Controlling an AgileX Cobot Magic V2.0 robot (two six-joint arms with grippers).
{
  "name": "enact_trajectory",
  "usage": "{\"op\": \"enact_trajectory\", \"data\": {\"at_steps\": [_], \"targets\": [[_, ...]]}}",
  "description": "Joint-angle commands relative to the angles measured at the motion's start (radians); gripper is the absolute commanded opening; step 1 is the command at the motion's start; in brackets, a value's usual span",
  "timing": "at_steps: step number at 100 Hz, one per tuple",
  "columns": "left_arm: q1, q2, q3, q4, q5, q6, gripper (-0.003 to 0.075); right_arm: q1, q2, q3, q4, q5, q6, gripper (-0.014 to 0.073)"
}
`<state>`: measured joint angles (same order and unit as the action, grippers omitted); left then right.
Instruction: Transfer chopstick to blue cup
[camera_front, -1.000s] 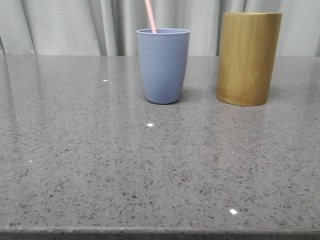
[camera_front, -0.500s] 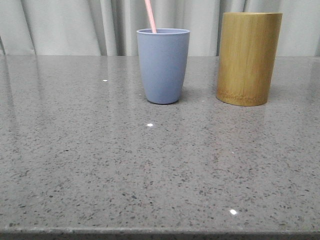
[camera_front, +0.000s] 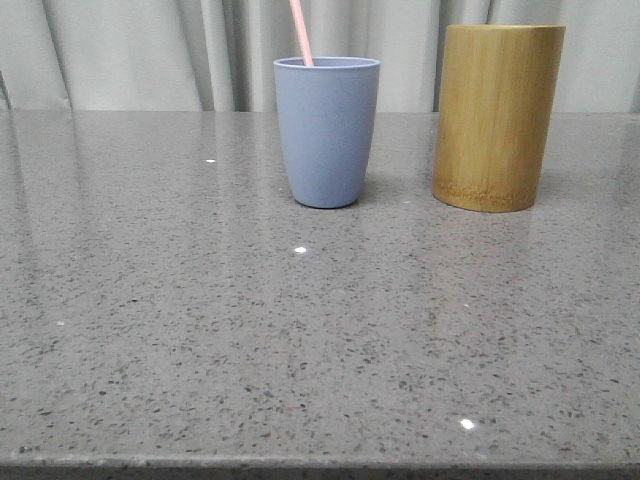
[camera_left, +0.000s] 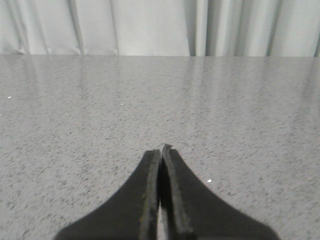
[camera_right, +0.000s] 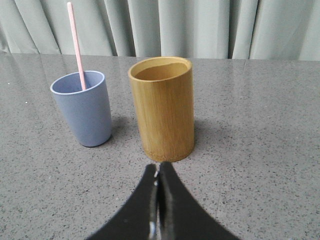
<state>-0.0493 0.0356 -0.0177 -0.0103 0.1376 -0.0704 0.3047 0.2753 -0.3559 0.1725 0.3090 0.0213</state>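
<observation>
1. Pale grey curtains (camera_front: 130, 50) hang behind a speckled grey stone bench (camera_front: 300, 340); nothing else stands on it but two vessels.
2. Blue cup (camera_front: 327, 130) sits mid-bench, upright. Bamboo holder (camera_front: 497, 115) stands to its right, near but apart.
3. One pink chopstick (camera_front: 300, 30) stands in the cup already, leaning toward the left, its top out of the front view. Right wrist view shows the same: stick (camera_right: 76, 45) resting inside the cup (camera_right: 84, 107).
4. Holder (camera_right: 162, 107) interior, as far as its rim shows in the right wrist view, looks empty; the bottom is hidden, so cannot rule out a short item.
5. Judgement: transfer looks done or nearly so. The step in hand is most likely retreat and check. Do it well by keeping both arms low and clear of the cup, since a knock on the leaning stick could tip the light cup.
6. If another stick is to be moved, approach the holder from above, grip high on the shaft, lift straight before crossing to the cup.
7. Left hand (camera_left: 161, 155): fingers pressed together, nothing between them, low over bare bench, pointing toward the curtains.
8. Right hand (camera_right: 157, 172): fingers closed, nothing held, aimed at the holder's base, just short of it.
9. Neither arm shows in the front view.
</observation>
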Motion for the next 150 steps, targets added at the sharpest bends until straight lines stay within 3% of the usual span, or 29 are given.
{"op": "enact_trajectory", "data": {"at_steps": [1,21,116,150], "targets": [[0.022,-0.043,0.017,0.003,-0.089,0.007,-0.0019,-0.007,0.007,-0.027,-0.007,-0.083,-0.002,-0.0067],[0.029,-0.075,0.029,0.003,0.02,0.007,-0.0019,-0.007,0.008,-0.027,-0.007,-0.084,-0.002,-0.0067],[0.029,-0.075,0.029,0.0,0.014,0.007,-0.0019,-0.007,0.008,-0.027,-0.007,-0.084,-0.002,-0.0067],[0.029,-0.075,0.029,0.0,0.014,0.007,-0.0019,-0.046,-0.01,-0.002,-0.007,-0.194,-0.002,-0.0067]]}}
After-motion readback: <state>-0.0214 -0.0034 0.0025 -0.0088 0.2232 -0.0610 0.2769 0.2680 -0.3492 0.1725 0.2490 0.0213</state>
